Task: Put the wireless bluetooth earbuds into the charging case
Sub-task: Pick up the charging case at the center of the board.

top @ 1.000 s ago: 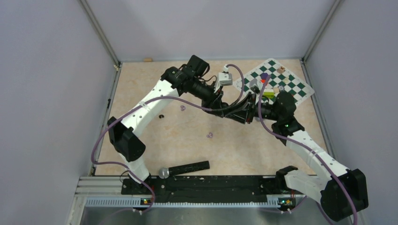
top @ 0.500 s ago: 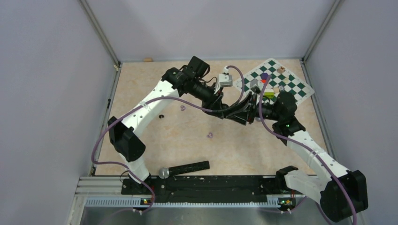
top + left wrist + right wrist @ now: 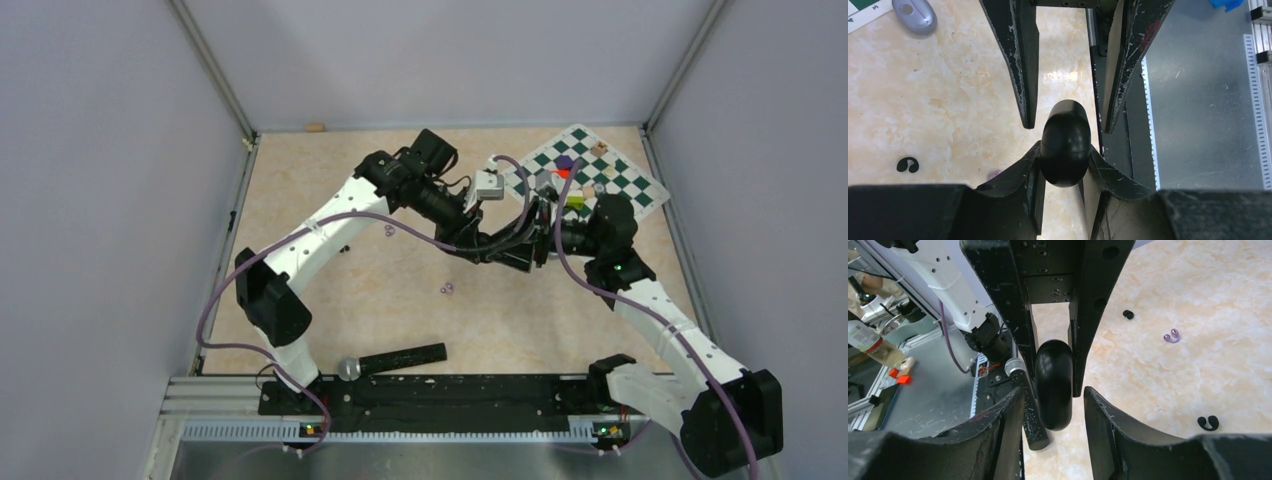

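Above the middle of the surface (image 3: 300,200), close to the chessboard (image 3: 632,192), the two arms meet tip to tip. Compared with one second ago, the left arm has pushed further toward the right one. The two pairs of jaws now interleave around the same thing, the black charging case (image 3: 1065,122).

The left gripper (image 3: 1064,152) is clenched on it: in the left wrist view both its fingers press against the sides of the case. The right gripper (image 3: 1053,390) is released. Its jaws stand on either side of the other end of the case, and both wrist views show a narrow gap on each side. The case appears held clear of the surface, and its lid looks closed, with only a thin seam around the body.

No earbud is in the case. One lilac earbud (image 3: 447,289) and a second lilac earbud (image 3: 388,231) lie on the surface to the left of the grippers, apart from each other. A black earbud (image 3: 343,247) lies further left. A grey oval case (image 3: 914,15) rests beside the chessboard corner.

I judge that this approach prepares a two-handed hold: the right jaws would close on the free end, to open the lid or to take the case over. The task seems at an early stage, because the case must be open before any earbud can go in. The case is smooth and rounded, so it may twist or slip if the right jaws close off-centre.
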Action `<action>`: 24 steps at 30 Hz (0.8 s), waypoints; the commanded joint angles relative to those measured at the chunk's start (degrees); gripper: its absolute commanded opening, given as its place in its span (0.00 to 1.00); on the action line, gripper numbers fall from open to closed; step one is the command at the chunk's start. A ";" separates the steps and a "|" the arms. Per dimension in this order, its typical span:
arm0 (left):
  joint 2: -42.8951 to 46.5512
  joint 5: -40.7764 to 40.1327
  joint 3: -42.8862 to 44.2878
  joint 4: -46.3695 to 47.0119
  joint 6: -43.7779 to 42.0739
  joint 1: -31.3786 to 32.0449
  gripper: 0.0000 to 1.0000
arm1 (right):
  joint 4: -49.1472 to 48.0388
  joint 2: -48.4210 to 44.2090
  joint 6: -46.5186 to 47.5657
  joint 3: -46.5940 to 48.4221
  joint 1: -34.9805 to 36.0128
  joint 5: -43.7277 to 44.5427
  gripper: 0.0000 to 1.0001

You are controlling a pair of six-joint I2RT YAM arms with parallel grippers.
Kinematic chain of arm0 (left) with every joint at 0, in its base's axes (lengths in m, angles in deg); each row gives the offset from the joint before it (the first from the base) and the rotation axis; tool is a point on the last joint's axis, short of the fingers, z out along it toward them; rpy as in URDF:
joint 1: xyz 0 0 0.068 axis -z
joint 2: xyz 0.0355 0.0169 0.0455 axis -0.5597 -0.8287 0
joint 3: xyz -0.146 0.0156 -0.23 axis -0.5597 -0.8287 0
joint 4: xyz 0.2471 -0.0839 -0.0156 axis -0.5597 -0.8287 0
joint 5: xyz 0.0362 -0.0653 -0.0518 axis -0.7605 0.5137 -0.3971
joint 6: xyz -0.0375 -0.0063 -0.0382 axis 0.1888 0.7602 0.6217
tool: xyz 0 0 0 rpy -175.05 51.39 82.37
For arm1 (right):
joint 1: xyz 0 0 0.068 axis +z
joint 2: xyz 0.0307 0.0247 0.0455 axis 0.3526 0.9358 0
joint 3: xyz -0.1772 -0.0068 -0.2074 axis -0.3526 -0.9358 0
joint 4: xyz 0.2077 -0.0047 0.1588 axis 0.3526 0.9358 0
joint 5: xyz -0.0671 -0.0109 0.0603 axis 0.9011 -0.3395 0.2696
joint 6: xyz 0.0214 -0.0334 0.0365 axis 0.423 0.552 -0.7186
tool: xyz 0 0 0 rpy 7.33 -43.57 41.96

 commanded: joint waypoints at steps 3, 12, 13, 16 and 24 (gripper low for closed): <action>-2.17 -0.84 2.05 -2.29 -2.28 2.12 0.14 | -2.48 0.09 0.55 2.04 -0.51 -3.27 0.45; -2.17 -1.37 3.54 -2.81 -2.10 2.45 0.13 | -0.07 0.44 3.37 2.23 -0.49 -5.22 0.29; -1.90 -1.33 3.51 -2.73 -2.05 2.45 0.13 | 0.37 0.49 3.76 2.27 -0.49 -5.17 0.29; -1.48 -1.33 3.29 -2.64 -1.87 2.45 0.13 | 0.67 0.64 4.30 2.37 -0.42 -5.34 0.30; -1.41 -1.50 2.97 -2.37 -1.82 2.45 0.13 | 0.76 0.62 4.25 2.38 0.10 -5.30 0.39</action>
